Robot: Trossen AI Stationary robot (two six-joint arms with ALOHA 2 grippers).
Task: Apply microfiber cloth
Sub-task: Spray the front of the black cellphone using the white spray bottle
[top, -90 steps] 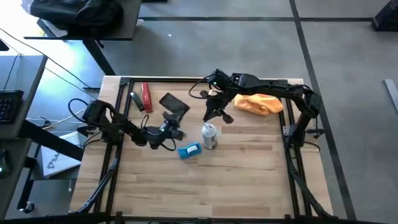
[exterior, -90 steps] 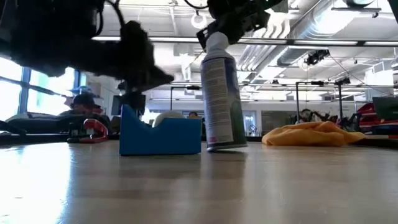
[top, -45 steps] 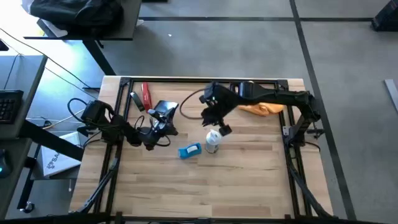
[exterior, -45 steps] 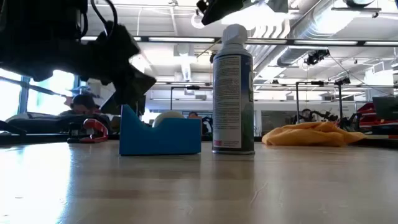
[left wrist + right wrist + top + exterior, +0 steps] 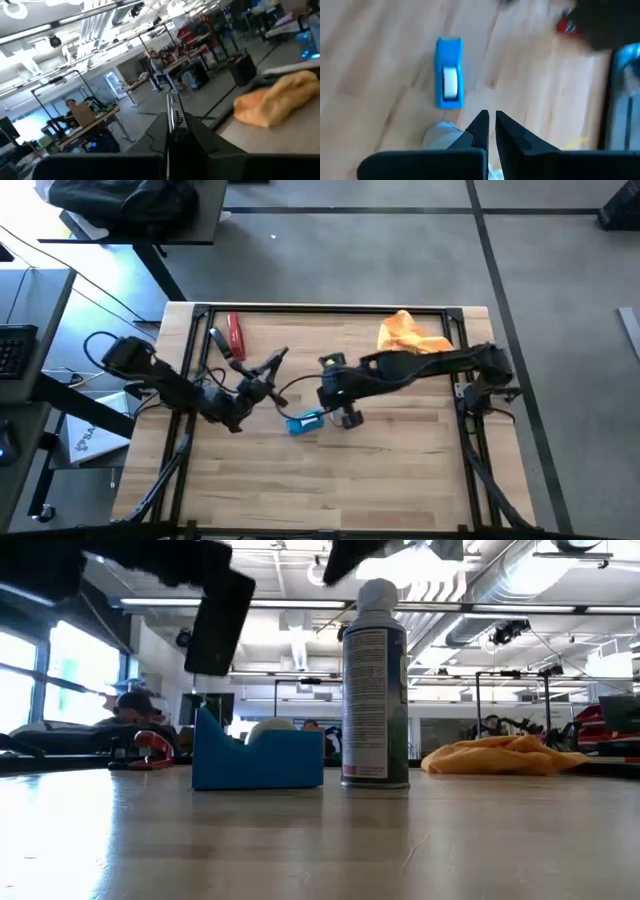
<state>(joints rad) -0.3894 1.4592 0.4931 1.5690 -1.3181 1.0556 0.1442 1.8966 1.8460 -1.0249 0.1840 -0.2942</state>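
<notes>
The orange microfiber cloth (image 5: 410,335) lies bunched on the table's far right; it also shows in the low view (image 5: 505,755) and the left wrist view (image 5: 280,97). No gripper touches it. My left gripper (image 5: 258,385) hangs over the table's left middle, shut on a black phone (image 5: 220,615) held in the air. My right gripper (image 5: 338,402) hovers with fingers slightly open just above an upright spray can (image 5: 375,685), apart from its cap (image 5: 442,137). My left gripper pinches the black phone between its two fingers, which press on its flat faces; the wrist view shows the phone edge-on (image 5: 172,107). The phone is lifted clear of the table and tilted, sticking out past the fingertips toward the far side.
A blue tape dispenser (image 5: 305,422) sits just left of the can, its roll upright. A red tool (image 5: 235,335) lies at the far left. A black frame (image 5: 330,308) runs along the table's edges.
My left gripper already held the phone in the air and has tilted it on edge. The spray can, tilted under my right gripper, now stands upright on its base. My right gripper has moved toward the near edge, over the can.
</notes>
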